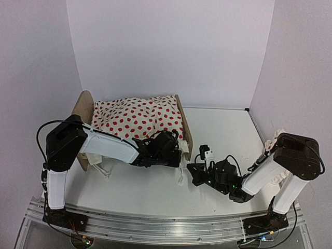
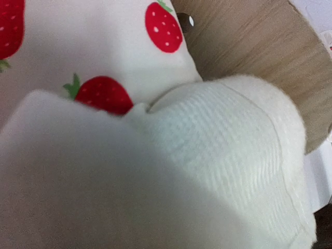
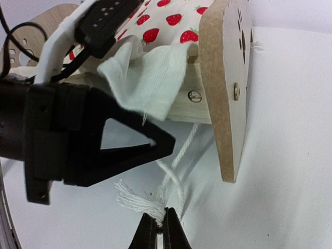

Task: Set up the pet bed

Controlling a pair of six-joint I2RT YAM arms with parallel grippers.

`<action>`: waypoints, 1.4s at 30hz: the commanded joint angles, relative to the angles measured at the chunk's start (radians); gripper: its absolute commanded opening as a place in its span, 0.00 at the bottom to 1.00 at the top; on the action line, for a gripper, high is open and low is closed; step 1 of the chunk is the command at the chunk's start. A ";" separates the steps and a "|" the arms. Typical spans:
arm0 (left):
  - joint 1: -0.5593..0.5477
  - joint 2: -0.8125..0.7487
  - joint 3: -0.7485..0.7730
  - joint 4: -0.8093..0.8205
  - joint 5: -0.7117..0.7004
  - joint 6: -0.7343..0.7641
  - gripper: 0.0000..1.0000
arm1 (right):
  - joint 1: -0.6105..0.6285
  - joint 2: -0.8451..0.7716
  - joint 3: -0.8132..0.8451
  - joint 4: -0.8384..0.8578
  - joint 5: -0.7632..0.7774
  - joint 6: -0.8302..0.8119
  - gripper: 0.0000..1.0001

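The pet bed (image 1: pixel 83 106) stands at the back left, its light-wood end board (image 1: pixel 185 127) on the right. A strawberry-print duvet (image 1: pixel 140 116) covers it. My left gripper (image 1: pixel 176 155) is at the bed's near right corner. In the right wrist view the left gripper (image 3: pixel 168 145) looks shut, and the duvet's white corner (image 3: pixel 145 78) drapes over it. Whether cloth is pinched does not show. White cloth (image 2: pixel 233 145) fills the left wrist view and hides the fingers. My right gripper (image 3: pixel 162 228) is shut on a white tassel (image 3: pixel 136 199) of a cord below the end board (image 3: pixel 228 88).
More white cord (image 1: pixel 101 168) lies on the table by the bed's near left leg. A pale ruffled thing (image 1: pixel 275 136) peeks from behind the right arm. Walls close the table at the back and on both sides.
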 commanded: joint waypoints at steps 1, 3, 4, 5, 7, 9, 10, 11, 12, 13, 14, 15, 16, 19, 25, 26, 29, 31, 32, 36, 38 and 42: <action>0.023 -0.116 -0.042 -0.042 0.067 0.013 0.00 | -0.020 0.032 0.093 -0.064 -0.019 0.015 0.00; 0.037 -0.138 -0.069 -0.018 0.097 0.017 0.00 | -0.030 0.042 0.132 -0.097 -0.046 0.016 0.00; 0.043 -0.146 -0.078 -0.013 0.113 0.021 0.00 | -0.038 0.043 0.150 -0.129 -0.061 0.020 0.00; 0.048 -0.156 -0.087 -0.012 0.136 0.024 0.00 | -0.047 0.043 0.168 -0.164 -0.077 0.027 0.00; 0.057 -0.173 -0.107 -0.012 0.177 0.036 0.00 | -0.066 0.037 0.215 -0.244 -0.108 0.041 0.00; 0.065 -0.187 -0.124 -0.013 0.201 0.045 0.00 | -0.078 0.033 0.244 -0.309 -0.131 0.040 0.00; 0.069 -0.192 -0.134 -0.013 0.213 0.053 0.00 | -0.082 0.031 0.250 -0.328 -0.140 0.037 0.00; 0.072 -0.198 -0.145 -0.013 0.218 0.061 0.00 | -0.088 0.028 0.253 -0.338 -0.149 0.038 0.00; 0.074 -0.204 -0.154 0.002 0.222 0.074 0.00 | -0.099 0.024 0.257 -0.353 -0.164 0.041 0.00; 0.075 -0.210 -0.162 0.018 0.227 0.088 0.00 | -0.109 0.021 0.264 -0.373 -0.185 0.042 0.00; 0.075 -0.214 -0.165 0.023 0.236 0.099 0.00 | -0.116 0.018 0.279 -0.399 -0.209 0.033 0.00; 0.075 -0.216 -0.165 0.026 0.245 0.106 0.00 | -0.121 0.016 0.297 -0.427 -0.226 0.016 0.00; 0.075 -0.216 -0.163 0.026 0.251 0.113 0.00 | -0.123 0.016 0.313 -0.461 -0.238 -0.008 0.00; 0.075 -0.212 -0.163 0.022 0.261 0.122 0.00 | -0.137 0.020 0.336 -0.482 -0.253 -0.044 0.00; 0.078 -0.219 -0.139 -0.014 0.290 0.144 0.00 | -0.177 0.051 0.363 -0.485 -0.284 -0.034 0.00; 0.078 -0.226 -0.134 -0.035 0.295 0.150 0.00 | -0.178 0.058 0.371 -0.486 -0.292 -0.037 0.00; 0.079 -0.246 -0.142 -0.042 0.306 0.168 0.00 | -0.179 0.085 0.407 -0.491 -0.302 -0.050 0.00; 0.079 -0.252 -0.156 -0.032 0.308 0.173 0.00 | -0.178 0.100 0.438 -0.511 -0.322 -0.067 0.00; 0.079 -0.252 -0.160 -0.028 0.306 0.174 0.00 | -0.174 0.105 0.452 -0.524 -0.332 -0.078 0.00; 0.080 -0.251 -0.161 -0.013 0.325 0.197 0.00 | -0.119 0.100 0.453 -0.522 -0.330 -0.187 0.00; 0.080 -0.251 -0.161 -0.013 0.340 0.205 0.00 | -0.112 0.102 0.457 -0.511 -0.333 -0.200 0.00; 0.082 -0.252 -0.164 -0.027 0.361 0.204 0.00 | -0.112 0.121 0.485 -0.495 -0.341 -0.256 0.00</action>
